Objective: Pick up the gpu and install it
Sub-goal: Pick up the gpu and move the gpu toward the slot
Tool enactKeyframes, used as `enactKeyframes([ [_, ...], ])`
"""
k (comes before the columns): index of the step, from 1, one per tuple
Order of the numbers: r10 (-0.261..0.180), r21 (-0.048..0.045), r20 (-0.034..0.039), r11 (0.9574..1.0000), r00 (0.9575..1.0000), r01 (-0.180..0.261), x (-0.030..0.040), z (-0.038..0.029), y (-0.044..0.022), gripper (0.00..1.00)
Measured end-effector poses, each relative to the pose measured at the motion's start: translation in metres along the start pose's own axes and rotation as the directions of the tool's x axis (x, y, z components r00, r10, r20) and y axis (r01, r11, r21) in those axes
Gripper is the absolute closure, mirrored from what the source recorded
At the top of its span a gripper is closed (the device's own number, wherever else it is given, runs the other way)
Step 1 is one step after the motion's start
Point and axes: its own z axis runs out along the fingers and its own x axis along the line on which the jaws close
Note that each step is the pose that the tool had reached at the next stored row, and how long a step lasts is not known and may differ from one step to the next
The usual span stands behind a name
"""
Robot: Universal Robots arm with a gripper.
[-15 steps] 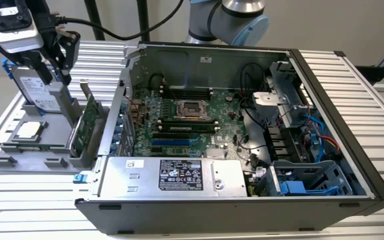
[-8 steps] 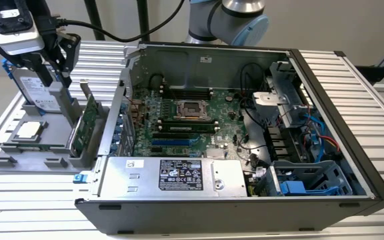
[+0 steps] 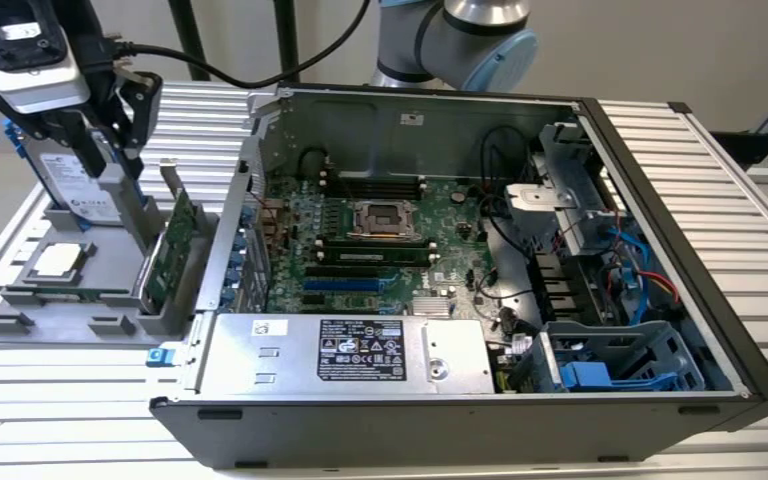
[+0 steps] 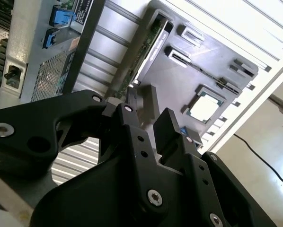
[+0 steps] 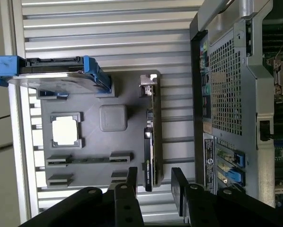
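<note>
The gpu (image 3: 177,245) stands on edge in a grey parts holder (image 3: 37,310) at the exterior view's left, green board facing the case, silver bracket up. In the first wrist view the gpu (image 5: 151,137) shows edge-on, and in the second wrist view the gpu (image 4: 148,47) is a thin strip. My gripper (image 3: 91,140) hangs above the holder, over the hard drive side and a little off from the card. The gripper (image 5: 155,187) is open with nothing between its black fingers (image 5: 179,187). In the second wrist view, the gripper (image 4: 148,130) stands the same way.
A silver hard drive with blue rails (image 5: 51,75) stands in the holder beside a processor chip (image 5: 66,130) and a memory stick (image 3: 64,292). The open computer case (image 3: 678,250) lies to the right, with its motherboard (image 3: 371,240), power supply (image 3: 344,350) and cables exposed.
</note>
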Motion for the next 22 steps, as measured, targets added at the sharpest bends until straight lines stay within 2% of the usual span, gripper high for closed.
enactKeyframes([
  [8,0.0,0.0102,0.0006,0.9999,1.0,0.0,0.0,0.0018,0.0002,0.0],
  [22,0.0,0.0116,0.0005,0.9999,1.0,0.0,0.0001,0.0048,0.0004,0.0],
])
